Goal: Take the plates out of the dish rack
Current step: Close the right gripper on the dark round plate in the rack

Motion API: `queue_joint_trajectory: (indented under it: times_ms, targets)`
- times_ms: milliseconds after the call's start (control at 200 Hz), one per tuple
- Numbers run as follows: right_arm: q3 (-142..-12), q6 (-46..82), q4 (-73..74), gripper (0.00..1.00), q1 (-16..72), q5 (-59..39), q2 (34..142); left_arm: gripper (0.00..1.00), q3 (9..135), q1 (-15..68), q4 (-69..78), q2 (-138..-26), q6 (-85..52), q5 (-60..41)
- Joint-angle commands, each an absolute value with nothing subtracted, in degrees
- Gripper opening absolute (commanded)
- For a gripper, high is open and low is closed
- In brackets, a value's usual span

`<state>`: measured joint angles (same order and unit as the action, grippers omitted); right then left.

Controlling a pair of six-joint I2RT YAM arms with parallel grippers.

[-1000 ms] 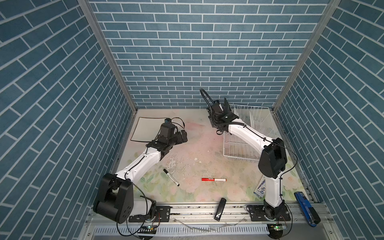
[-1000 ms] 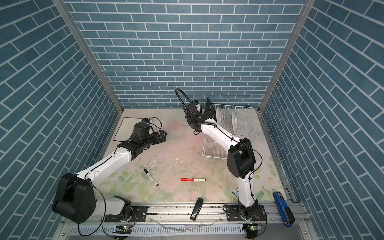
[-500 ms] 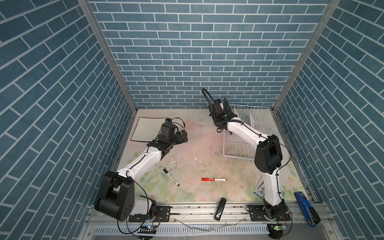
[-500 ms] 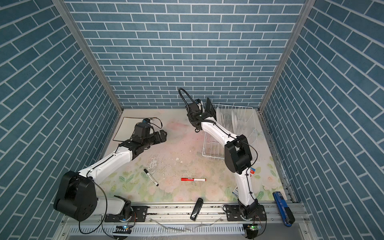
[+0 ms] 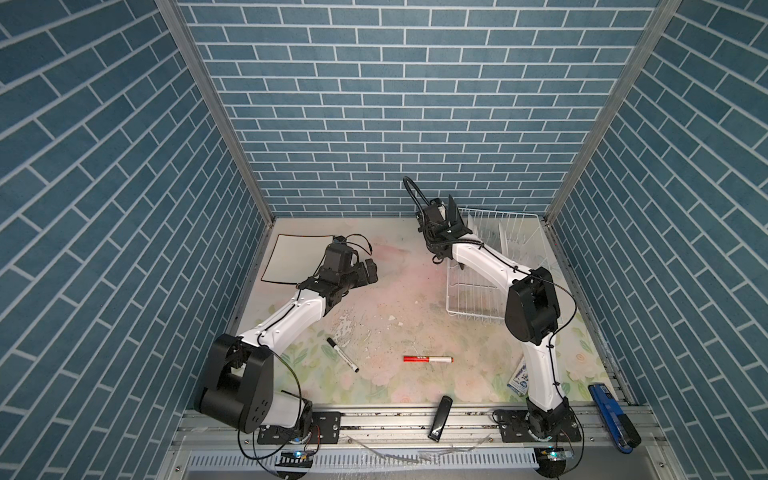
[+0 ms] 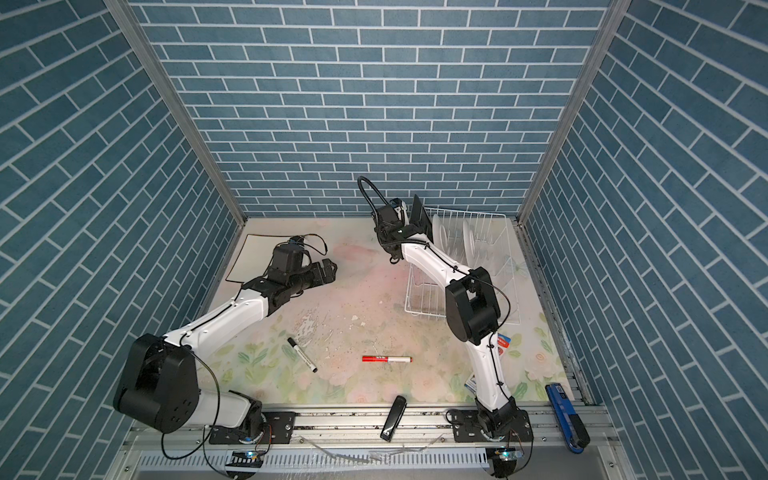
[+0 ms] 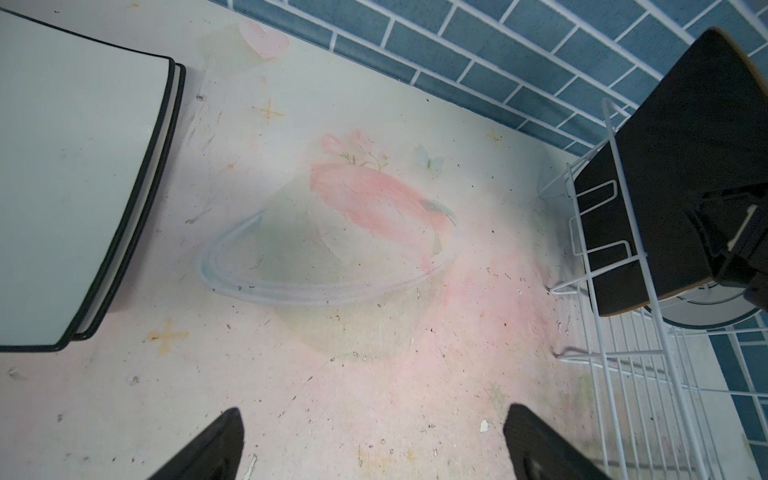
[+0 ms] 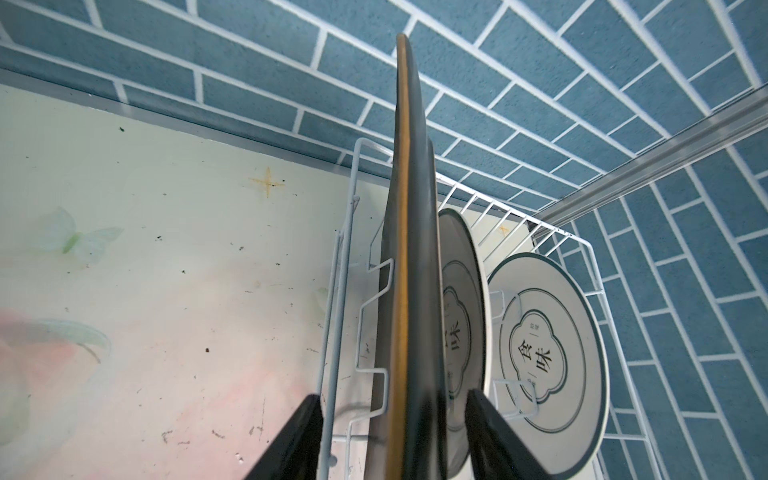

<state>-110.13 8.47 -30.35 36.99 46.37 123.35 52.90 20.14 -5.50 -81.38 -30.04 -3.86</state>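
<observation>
We are looking at the right gripper (image 8: 390, 397), which is standing at the end of the white wire dish rack (image 5: 469, 291), at the back right of the floral-printed table (image 5: 395, 291). Its jaws are standing apart around the square matte-black plate (image 8: 417, 249). One finger (image 8: 291, 440) is sitting outside the end wires of the rack, with a clear gap to the plate. The other finger (image 8: 498, 440) is sitting between this plate and the nearer round white plate with a dark rim (image 8: 461, 311), and we cannot tell if it is touching. The black plate is standing on its edge in the rack, at the end facing the middle of the table. A second round white plate (image 8: 548, 353), with a clover-shaped centre motif, is standing upright further along the rack. The left gripper (image 7: 374, 415) is hovering over bare table, with its jaws wide apart and holding nothing. Near it, at the back left, two square white plates with thin black rims (image 7: 75, 187) are lying flat, one stacked on the other. Towards the front, a black-capped white marker (image 5: 341, 360) and a red marker (image 5: 428, 358) are lying well apart from the rack.
</observation>
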Motion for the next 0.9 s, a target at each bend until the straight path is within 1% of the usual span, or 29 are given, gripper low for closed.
queue_joint_trajectory:
  times_ms: [0, 180, 320, 600, 895]
  targets:
    - [-112.93, 7.76, -30.27, 0.53, 36.64, 48.56, 124.35, 1.00, 54.57, 20.30, -5.74, -81.72, -29.51, -4.17]
    - [-112.60, 7.82, -29.76, 0.52, 36.47, 48.96, 124.54, 1.00, 55.79, 20.30, -6.94, -82.26, -28.89, -4.72]
    - [-112.25, 7.76, -29.12, 0.48, 36.27, 49.12, 124.80, 1.00, 55.81, 20.35, -6.85, -82.29, -29.18, -5.10]
    - [-111.75, 7.99, -28.25, 0.46, 36.06, 49.04, 124.98, 1.00, 55.99, 20.30, -7.20, -82.06, -29.15, -5.10]
    - [-110.26, 9.29, -28.15, 0.39, 36.10, 48.87, 124.37, 1.00, 55.81, 20.34, -7.07, -82.59, -29.61, -5.62]
